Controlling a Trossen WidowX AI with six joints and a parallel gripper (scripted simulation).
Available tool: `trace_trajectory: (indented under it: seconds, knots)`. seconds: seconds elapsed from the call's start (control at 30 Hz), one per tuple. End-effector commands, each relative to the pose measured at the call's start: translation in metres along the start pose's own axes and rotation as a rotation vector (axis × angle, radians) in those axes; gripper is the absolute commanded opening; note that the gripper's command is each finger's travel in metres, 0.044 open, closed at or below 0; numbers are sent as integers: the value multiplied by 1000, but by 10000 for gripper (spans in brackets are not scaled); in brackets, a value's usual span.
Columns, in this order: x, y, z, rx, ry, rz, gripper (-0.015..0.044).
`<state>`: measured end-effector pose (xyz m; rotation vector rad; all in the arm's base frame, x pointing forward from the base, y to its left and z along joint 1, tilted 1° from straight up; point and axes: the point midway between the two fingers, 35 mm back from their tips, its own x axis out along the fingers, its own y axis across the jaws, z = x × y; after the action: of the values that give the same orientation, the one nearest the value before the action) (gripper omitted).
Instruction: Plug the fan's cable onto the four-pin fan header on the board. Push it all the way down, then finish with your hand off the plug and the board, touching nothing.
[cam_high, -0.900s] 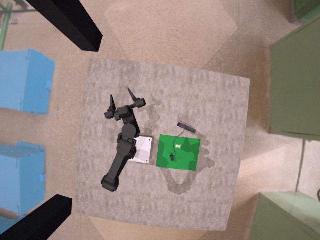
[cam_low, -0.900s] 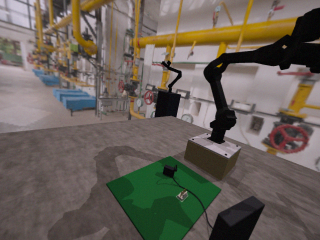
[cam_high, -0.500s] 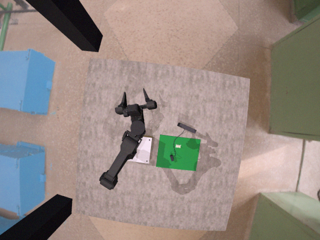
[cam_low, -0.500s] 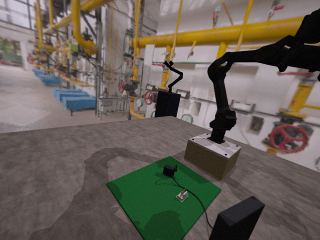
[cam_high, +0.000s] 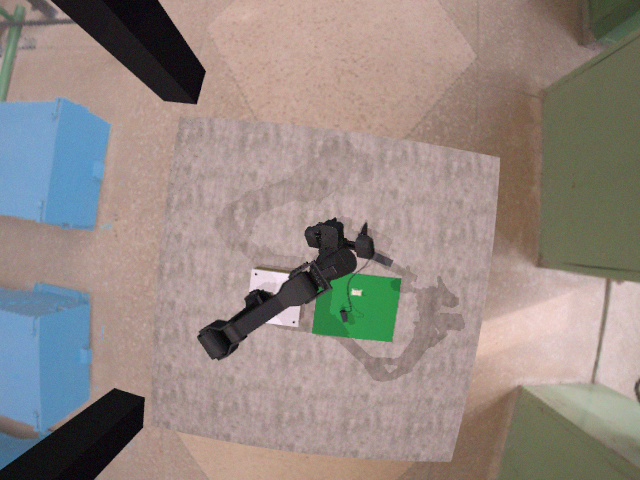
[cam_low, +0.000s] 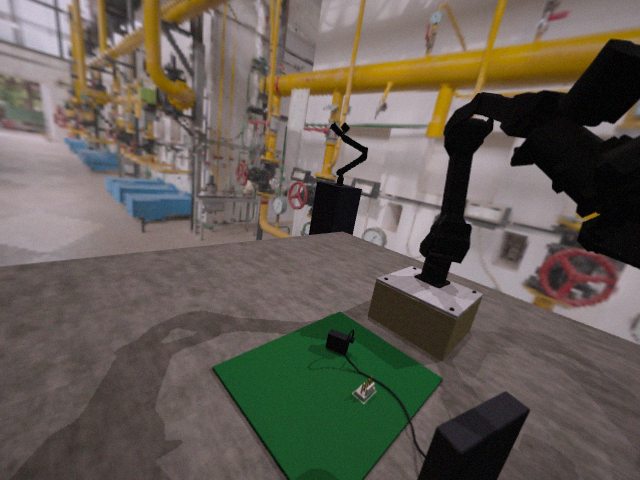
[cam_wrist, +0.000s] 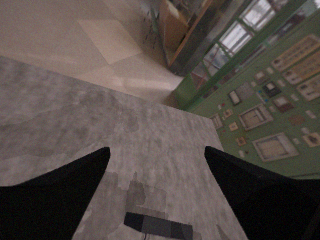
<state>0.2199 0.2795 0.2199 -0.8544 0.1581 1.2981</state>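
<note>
Grey mottled tabletop (cam_high: 232, 392) (cam_low: 155, 279) (cam_wrist: 55, 110): black parallel-jaw gripper (cam_high: 343, 238) (cam_wrist: 158, 150) open, fingers apart, unloaded.

Small black rectangular plug (cam_high: 343, 315) (cam_low: 337, 341) unmated, positioned over green square board (cam_high: 374, 320) (cam_low: 289, 403), near white four-pin header (cam_high: 356, 292) (cam_low: 364, 391).

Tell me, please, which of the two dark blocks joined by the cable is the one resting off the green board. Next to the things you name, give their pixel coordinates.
The larger, longer block (cam_high: 383, 259) (cam_low: 478, 428) (cam_wrist: 159, 225), beside the board (cam_high: 374, 315) (cam_low: 310, 413); the small plug (cam_high: 343, 315) (cam_low: 337, 341) is over the green.
</note>
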Motion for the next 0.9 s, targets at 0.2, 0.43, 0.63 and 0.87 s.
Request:
trace_trajectory:
  seconds: [0.2,0.43,0.63,0.87]
  knots:
    - [-21,-31,-164,-190,570,64,440]
    - [-73,-16,-263,-288,884,346,440]
    - [-115,7,-311,-326,994,603,440]
    - [-110,9,-316,-326,994,603,440]
